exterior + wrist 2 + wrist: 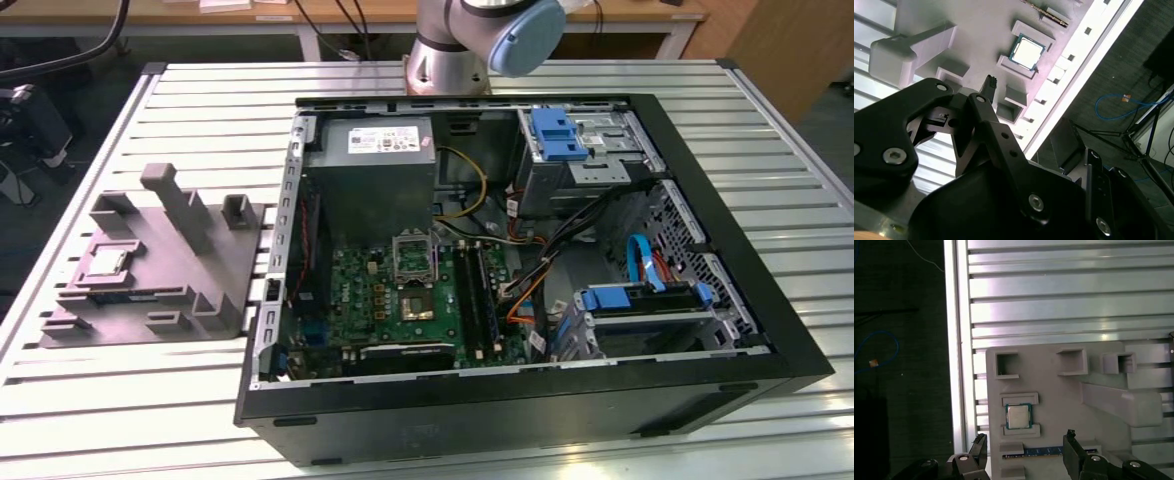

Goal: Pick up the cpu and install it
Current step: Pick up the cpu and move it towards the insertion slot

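The cpu [107, 262] is a small silvery square chip lying flat in a recess of the grey tray [160, 290], on the exterior view's left. In the first wrist view, the cpu [1018, 416] lies on the tray [1054, 390], just beyond my gripper [1025, 442]. Its two black fingertips [1070, 439] stand wide apart with nothing between them. In the second wrist view, the cpu [1027, 51] sits past one fingertip [990, 84], clear of it. The green motherboard's socket [416, 302] lies inside the open computer case.
The open black computer case [534, 400] takes up the middle of the slatted metal table [200, 90], with a grey power-supply box [380, 150], drive bays and loose cables inside. Upright posts [180, 205] rise from the tray. A memory stick [1054, 452] lies in a tray slot near the fingertips.
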You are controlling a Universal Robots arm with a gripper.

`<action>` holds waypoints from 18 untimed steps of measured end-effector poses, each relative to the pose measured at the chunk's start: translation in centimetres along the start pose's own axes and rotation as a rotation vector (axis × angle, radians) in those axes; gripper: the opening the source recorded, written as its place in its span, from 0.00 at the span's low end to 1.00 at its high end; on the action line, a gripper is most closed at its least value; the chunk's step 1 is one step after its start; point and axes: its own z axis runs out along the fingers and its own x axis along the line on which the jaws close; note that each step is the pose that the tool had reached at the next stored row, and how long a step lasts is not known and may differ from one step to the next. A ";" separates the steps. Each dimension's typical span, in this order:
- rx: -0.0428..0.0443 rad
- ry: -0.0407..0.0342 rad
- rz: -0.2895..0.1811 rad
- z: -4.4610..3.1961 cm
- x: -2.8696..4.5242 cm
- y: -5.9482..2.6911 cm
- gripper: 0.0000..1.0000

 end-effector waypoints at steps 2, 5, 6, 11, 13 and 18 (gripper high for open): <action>0.0000 0.0001 0.000 0.06 0.00 0.00 0.71; 0.0000 0.0000 0.000 0.14 0.00 -0.01 0.71; 0.0000 0.0000 0.000 0.17 0.01 -0.01 0.71; 0.0001 0.0000 0.000 1.39 0.04 -0.06 0.71; 0.0003 0.0002 0.000 1.47 0.03 -0.07 0.71; 0.0002 0.0000 0.000 1.50 0.04 -0.07 0.71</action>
